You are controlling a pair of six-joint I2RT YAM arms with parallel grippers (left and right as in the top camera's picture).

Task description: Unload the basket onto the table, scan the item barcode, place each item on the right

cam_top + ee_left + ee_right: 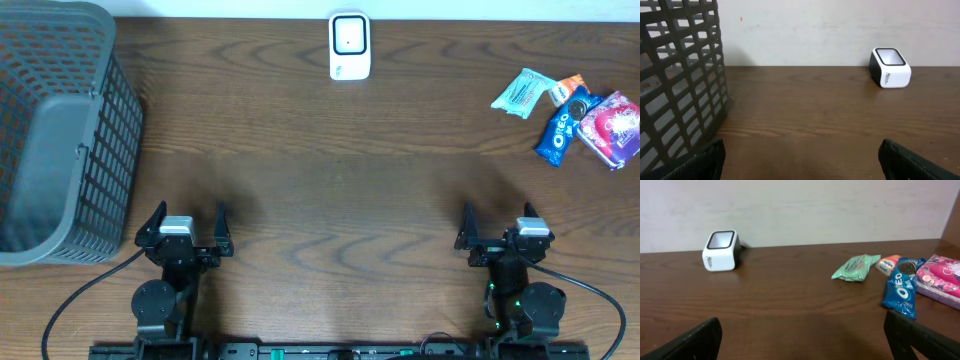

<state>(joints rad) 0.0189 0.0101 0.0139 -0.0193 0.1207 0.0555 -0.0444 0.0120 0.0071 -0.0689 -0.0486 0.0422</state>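
At back: scanner (349, 45); basket (105, 150) left; Oreo pkt (562, 128), poss. tissues (612, 128) right.

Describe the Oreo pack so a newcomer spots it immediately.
Look at the far right corner of the wooden table. There the Oreo pack lies between the mint-green packet and the pink packet. It is the only dark blue one, long and narrow, with white lettering.

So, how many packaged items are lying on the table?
4, all clustered at the far right: a green packet, a small orange packet, a blue Oreo pack and a pink pack. Others may hide underneath.
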